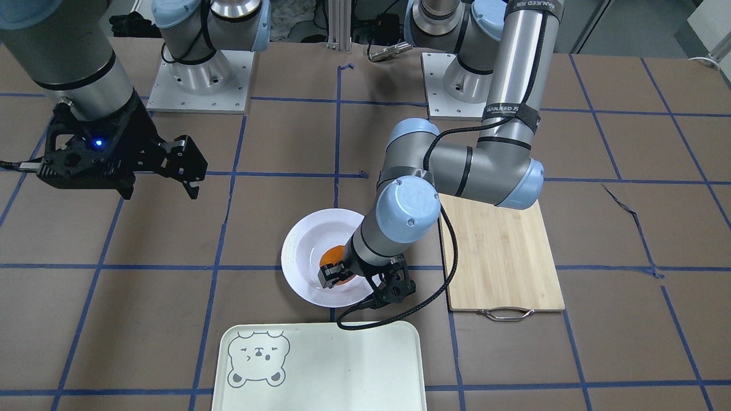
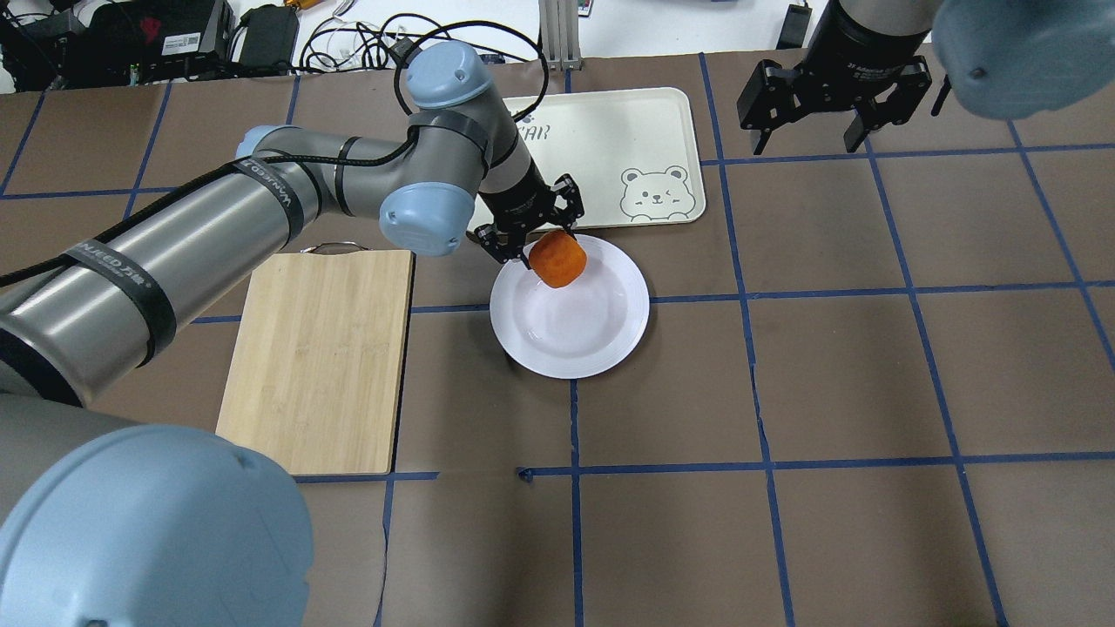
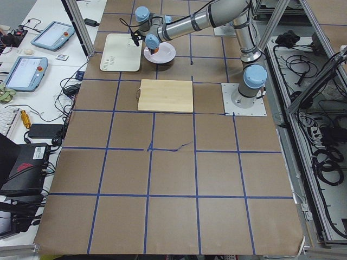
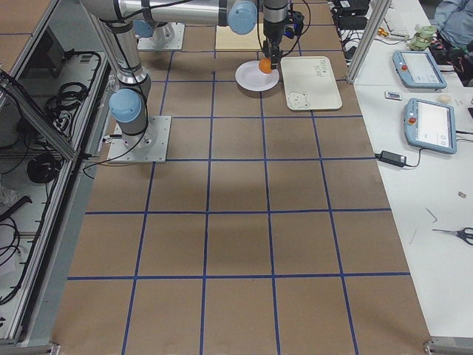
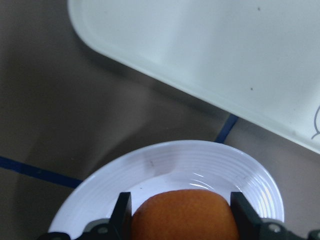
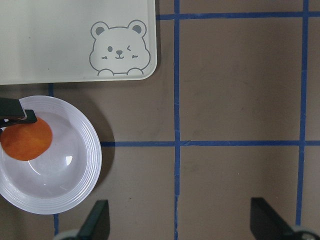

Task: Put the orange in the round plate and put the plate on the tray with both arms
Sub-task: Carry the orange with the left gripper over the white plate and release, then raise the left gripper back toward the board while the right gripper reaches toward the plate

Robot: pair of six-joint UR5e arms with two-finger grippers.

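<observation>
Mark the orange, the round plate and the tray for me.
orange (image 2: 558,258): overhead exterior view, middle of its visible surface.
round plate (image 2: 575,329): overhead exterior view, bare sunken centre.
tray (image 2: 627,126): overhead exterior view, bare floor.

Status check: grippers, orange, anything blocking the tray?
Left gripper shut on orange, over round plate. Right gripper open, standing off. Nothing between plate and tray.

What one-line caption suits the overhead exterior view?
Left gripper holds small bright-orange fruit over glossy white round plate beside pale bear-face tray.
</observation>
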